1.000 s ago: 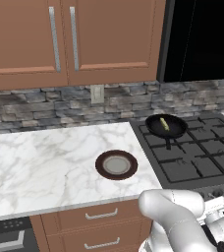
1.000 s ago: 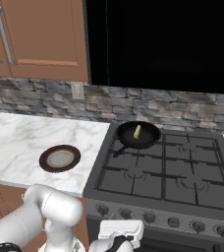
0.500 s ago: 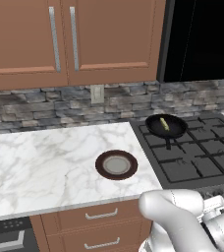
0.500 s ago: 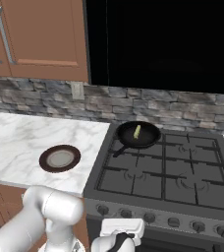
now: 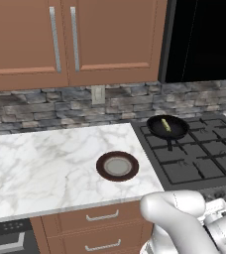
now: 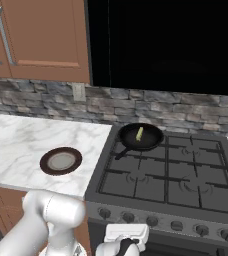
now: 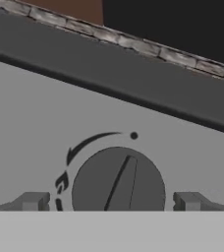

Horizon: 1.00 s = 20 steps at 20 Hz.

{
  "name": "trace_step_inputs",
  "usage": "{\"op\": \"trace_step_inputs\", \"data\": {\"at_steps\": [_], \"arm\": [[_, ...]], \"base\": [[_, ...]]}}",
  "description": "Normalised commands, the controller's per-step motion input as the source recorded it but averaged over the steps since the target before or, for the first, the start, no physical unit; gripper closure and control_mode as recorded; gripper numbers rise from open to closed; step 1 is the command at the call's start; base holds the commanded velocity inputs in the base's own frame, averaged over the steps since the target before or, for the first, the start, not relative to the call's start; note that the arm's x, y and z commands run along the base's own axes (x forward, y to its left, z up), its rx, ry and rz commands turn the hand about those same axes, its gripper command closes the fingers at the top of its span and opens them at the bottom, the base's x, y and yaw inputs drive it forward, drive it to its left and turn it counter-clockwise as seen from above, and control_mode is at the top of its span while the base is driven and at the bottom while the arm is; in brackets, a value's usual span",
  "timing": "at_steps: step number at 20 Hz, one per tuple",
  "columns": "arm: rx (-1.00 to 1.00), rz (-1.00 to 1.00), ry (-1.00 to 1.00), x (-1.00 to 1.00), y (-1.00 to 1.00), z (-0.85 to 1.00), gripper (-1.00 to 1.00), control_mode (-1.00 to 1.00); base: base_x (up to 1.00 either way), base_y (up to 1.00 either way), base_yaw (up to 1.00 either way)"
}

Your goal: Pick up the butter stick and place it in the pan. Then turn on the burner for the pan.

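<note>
Gripper (image 7: 109, 202) jaws stand fully spread and hold nothing; in the hand view one dark fingertip rises on each side of a stove knob (image 7: 118, 179), close to it, and contact cannot be confirmed.

Ordered from largest to smallest:

1. Stovetop (image 6: 196, 172): dark grey, with black grid grates. Its front panel (image 7: 45, 128) carries the row of knobs. The hand sits low, in front of this panel.

2. Pan (image 6: 140, 137): small, round and black, seated on the rear-left burner (image 5: 170, 133), handle pointing toward the front. It is judged rigid and stable on the grate.

3. Knob: a round dark dial with a raised centre ridge, judged stiff and smooth. The ridge is the place to grip, one finger on each flank, so that the pads do not slip while turning. Whether this knob controls the pan's burner cannot be told.

4. Butter stick (image 6: 139, 133): small and pale yellow, lying inside the pan. It is judged light, soft and slippery. The placing step appears complete.
</note>
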Motion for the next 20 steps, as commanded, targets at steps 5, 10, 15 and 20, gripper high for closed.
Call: {"op": "trace_step_inputs", "data": {"at_steps": [5, 10, 15, 20], "arm": [[0.0, 0.0, 0.0, 0.21, 0.02, -0.01, 1.0, -1.0], [0.0, 0.0, 0.0, 0.14, 0.0, 0.0, 1.0, -1.0], [-0.05, 0.01, -0.01, 0.01, 0.0, 0.0, 1.0, -1.0], [-0.08, 0.0, -0.03, -0.03, 0.0, 0.12, 1.0, -1.0]], "base": [[0.0, 0.0, 0.0], [0.0, 0.0, 0.0], [0.0, 0.0, 0.0], [0.0, 0.0, 0.0]]}}
